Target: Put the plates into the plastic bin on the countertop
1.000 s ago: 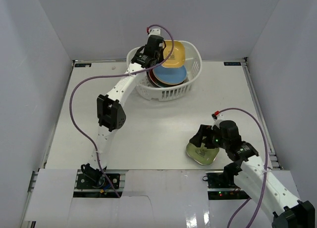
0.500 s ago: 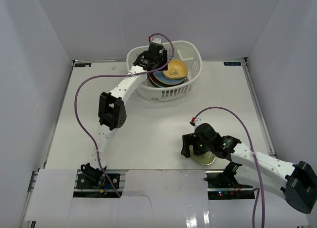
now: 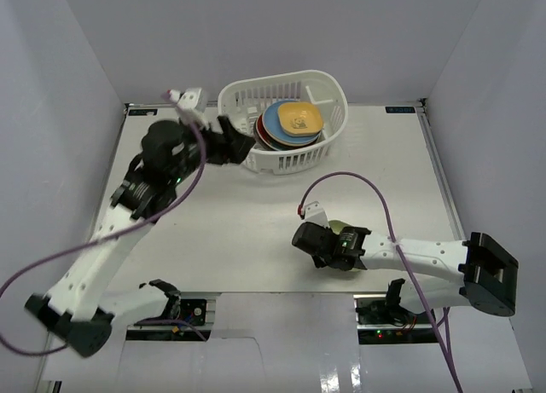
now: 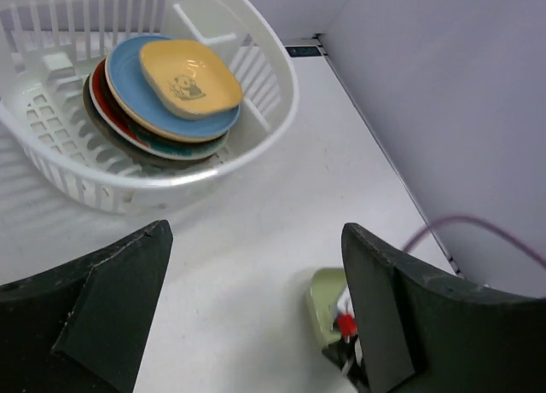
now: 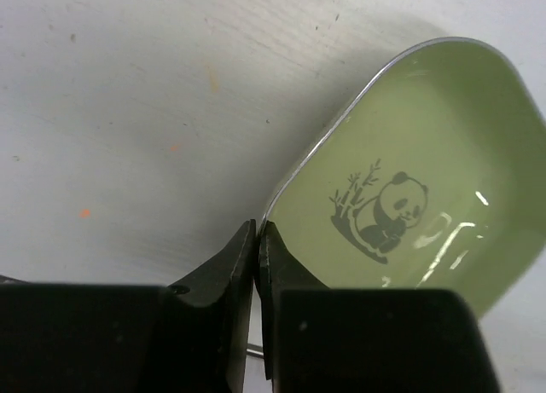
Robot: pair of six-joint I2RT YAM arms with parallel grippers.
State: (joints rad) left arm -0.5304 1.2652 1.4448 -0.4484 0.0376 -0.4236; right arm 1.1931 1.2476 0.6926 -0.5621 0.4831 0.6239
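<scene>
Left gripper (image 4: 256, 239) hangs beside the left flank of the plastic bin (image 3: 290, 160), jaws wide apart with nothing between them. It sits close to the bin, so it may crowd the other arm's way in. Inside the bin is a stack of plates: a yellow plate (image 3: 299, 118) with a panda mark on top, a blue plate (image 3: 273, 122) under it, red and darker rims below. The stack sits toward the middle and right of the bin. To the right and nearer, well apart from the bin on the counter (image 3: 247, 214), the right gripper (image 5: 257, 235) lies low with jaws drawn almost together on the near rim of the green plate (image 5: 409, 171), one finger outside the lip and one over the inner face. The bite looks thin, right at the edge. Judged step: lift this last loose plate and carry it to the bin. To do it well, raise slowly, since a glazed rim held by so little could pivot or slip. Keep the plate's hanging side low and steady. Clear the bin's rim before moving across, lower it onto the yellow plate, and only then part the jaws. Keeping the left arm off the bin's near side would help.
</scene>
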